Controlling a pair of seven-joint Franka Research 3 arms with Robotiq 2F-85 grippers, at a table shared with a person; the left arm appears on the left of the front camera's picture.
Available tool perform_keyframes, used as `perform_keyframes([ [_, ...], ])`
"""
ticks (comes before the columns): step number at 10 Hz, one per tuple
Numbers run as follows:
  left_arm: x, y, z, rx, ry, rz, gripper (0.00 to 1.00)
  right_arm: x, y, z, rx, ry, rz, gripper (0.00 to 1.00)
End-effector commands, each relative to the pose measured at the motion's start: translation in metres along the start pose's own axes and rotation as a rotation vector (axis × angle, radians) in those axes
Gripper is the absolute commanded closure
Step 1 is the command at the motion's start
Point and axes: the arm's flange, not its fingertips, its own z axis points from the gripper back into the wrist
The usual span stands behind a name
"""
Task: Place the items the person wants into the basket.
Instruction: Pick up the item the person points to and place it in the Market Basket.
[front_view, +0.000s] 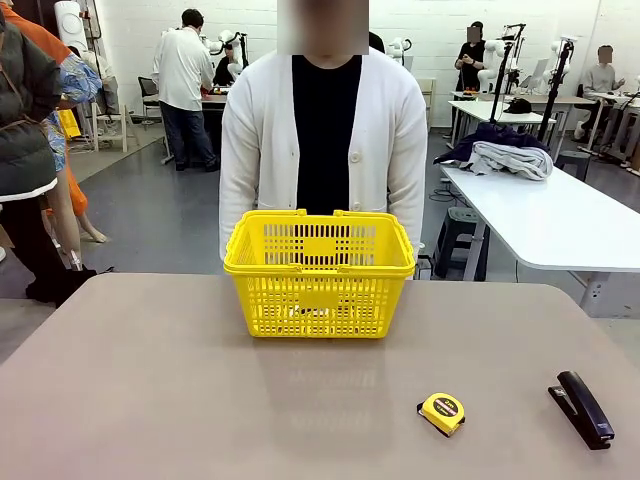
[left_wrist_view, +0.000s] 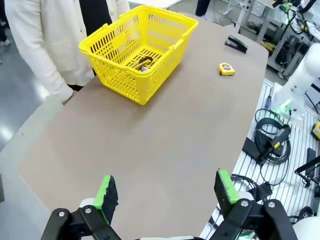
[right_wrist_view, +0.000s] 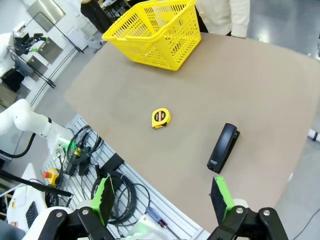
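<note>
Front: one basket (front_view: 319, 272) at the table's (front_view: 150, 400) far middle, the person (front_view: 322, 140) right behind it. One tape measure (front_view: 442, 412) and one stapler (front_view: 581, 408) near the right front edge — the left half is bare.

Left wrist: left gripper (left_wrist_view: 167, 192) released, high over the near-left edge; dark items (left_wrist_view: 142, 63) lie in the basket, count unclear.

Right wrist: right gripper (right_wrist_view: 164, 199) released, empty — above the table's near edge, stapler closest.

Glossy lattice-plastic basket (front_view: 319, 272) on a smooth, faintly reflective matt table (front_view: 180, 390).
</note>
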Motion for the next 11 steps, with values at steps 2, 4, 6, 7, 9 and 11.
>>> perform_keyframes([
  [2, -0.017, 0.007, -0.003, -0.065, -0.053, -0.007, 0.00, 0.001, -0.001, -0.002, 0.019, -0.024, 0.013, 0.00],
  [4, -0.006, 0.001, 0.002, -0.017, -0.011, 0.007, 0.00, 0.001, -0.001, -0.002, 0.019, -0.024, 0.013, 0.00],
  [6, -0.006, 0.001, 0.002, -0.017, -0.011, 0.007, 0.00, 0.001, -0.001, -0.002, 0.019, -0.024, 0.013, 0.00],
  [7, -0.006, 0.001, 0.002, -0.017, -0.011, 0.007, 0.00, 0.001, -0.001, -0.002, 0.019, -0.024, 0.013, 0.00],
  [9, -0.006, 0.001, 0.002, -0.017, -0.011, 0.007, 0.00, 0.001, -0.001, -0.002, 0.019, -0.024, 0.013, 0.00],
  [11, -0.006, 0.001, 0.002, -0.017, -0.011, 0.007, 0.00, 0.001, -0.001, -0.002, 0.019, -0.024, 0.013, 0.00],
])
